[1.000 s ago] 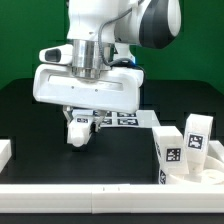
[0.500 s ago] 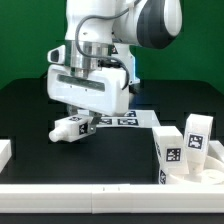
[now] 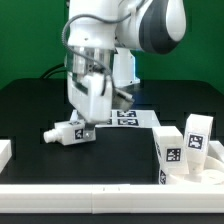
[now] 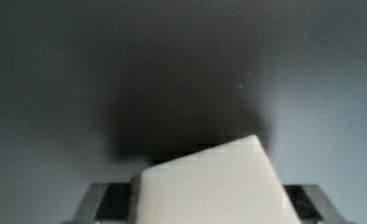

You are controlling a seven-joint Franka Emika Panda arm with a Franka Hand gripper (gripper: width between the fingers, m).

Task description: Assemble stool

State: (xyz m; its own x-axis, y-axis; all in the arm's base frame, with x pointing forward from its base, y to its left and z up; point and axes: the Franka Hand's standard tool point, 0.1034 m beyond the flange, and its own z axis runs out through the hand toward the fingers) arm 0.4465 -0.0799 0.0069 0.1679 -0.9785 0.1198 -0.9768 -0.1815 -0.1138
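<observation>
A white stool leg (image 3: 66,133) with a black-and-white tag hangs just above the black table, tipped over toward the exterior view's left. My gripper (image 3: 84,129) is shut on it at its thicker end. In the wrist view the same leg (image 4: 212,185) fills the space between the two dark fingers (image 4: 109,200). At the exterior view's right, the round seat disc (image 3: 198,171) lies on the table with two tagged legs standing on it, one (image 3: 167,150) in front and one (image 3: 196,134) behind.
The marker board (image 3: 131,117) lies flat behind the gripper. A white rail (image 3: 100,200) runs along the table's front edge, with a white block (image 3: 5,152) at its left end. The robot's big white body (image 3: 110,40) looms over the middle.
The wrist has turned, swinging the held leg from pointing toward the exterior camera to pointing nearly sideways, its free end toward the exterior view's left. The grip has stayed shut.
</observation>
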